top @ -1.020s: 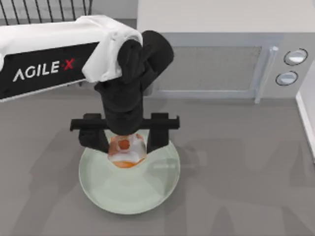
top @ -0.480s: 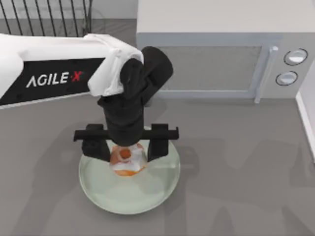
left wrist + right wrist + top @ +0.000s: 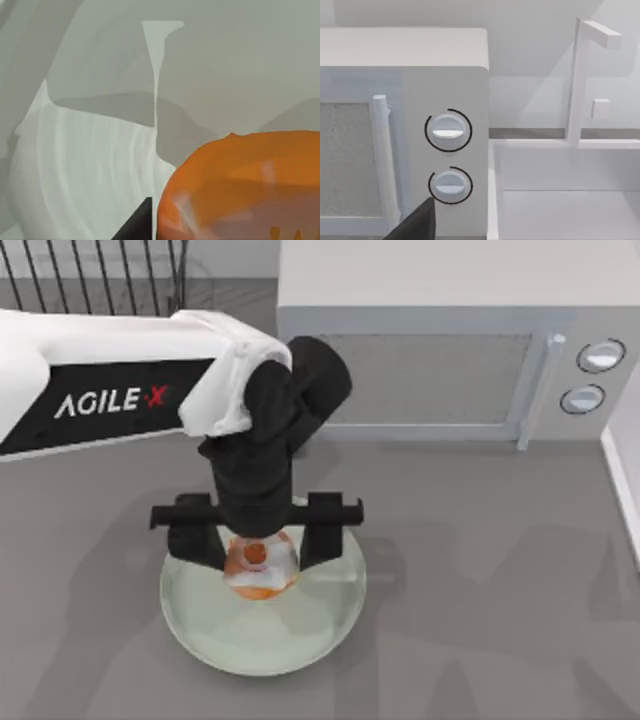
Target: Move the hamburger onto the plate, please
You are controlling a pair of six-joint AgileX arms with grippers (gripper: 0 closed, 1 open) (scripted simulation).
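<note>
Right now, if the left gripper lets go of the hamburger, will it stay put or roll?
Probably stays: the hamburger sits low over the plate, between the left gripper's fingers. Its round, lumpy form might rock slightly, but the raised rim should likely contain it.

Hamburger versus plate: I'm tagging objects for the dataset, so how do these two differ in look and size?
The hamburger is small, lumpy and orange-brown with white patches; the plate is wide, smooth, glossy and pale green. The hamburger sits between the left gripper fingers, over the plate's far half; the plate lies flat on the table. Both are round in outline.
</note>
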